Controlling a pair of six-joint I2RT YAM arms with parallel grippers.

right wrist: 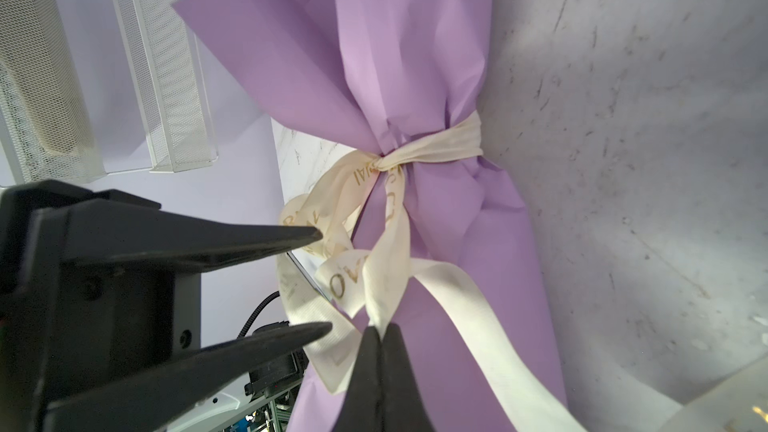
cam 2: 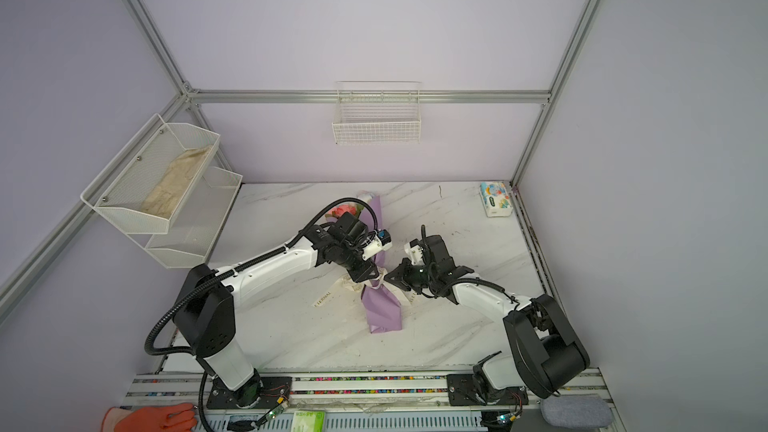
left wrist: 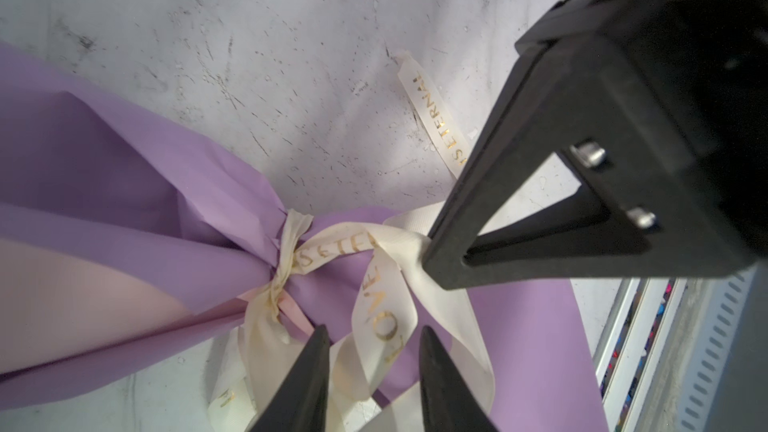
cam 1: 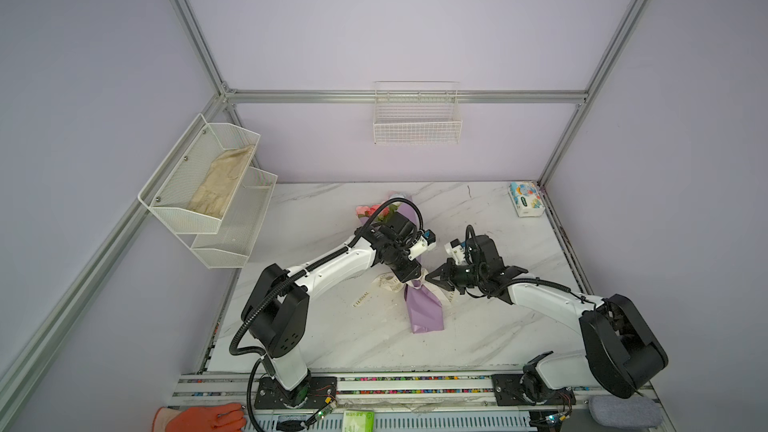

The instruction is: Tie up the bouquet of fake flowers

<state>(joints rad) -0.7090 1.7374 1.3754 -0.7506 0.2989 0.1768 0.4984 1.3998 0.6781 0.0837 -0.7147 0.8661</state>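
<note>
- Currently, marble table point(cam 1: 498, 338) is carrying the work, its near edge running along the rail point(cam 1: 415, 384) where both arms are mounted.
- Left arm point(cam 1: 332, 268) is reaching from the near left toward the table's middle; right arm point(cam 1: 548, 301) is reaching in from the near right.
- Two-tier mesh shelf point(cam 1: 178, 184) is hanging on the left wall, a beige cloth point(cam 1: 224, 180) lying in its upper tier.
- Bouquet of fake flowers point(cam 1: 424, 309) is lying at the table's middle, between the two grippers, pink blooms point(cam 1: 370, 211) pointing far, lilac wrap tail pointing near.
- Wire basket point(cam 1: 417, 126) is hanging on the far wall.
- Tissue pack point(cam 1: 525, 199) is sitting at the far right corner.
- Cream lettered ribbon point(right wrist: 436, 143) is circling the wrap's pinched waist, knotted, loops and tails trailing over paper and table.
- Left gripper point(left wrist: 374, 330) is standing partly spread, fingers either side of a ribbon loop, not squeezing it.
- Right gripper point(right wrist: 380, 328) is pinching fully closed on one ribbon strand, near the knot.
</note>
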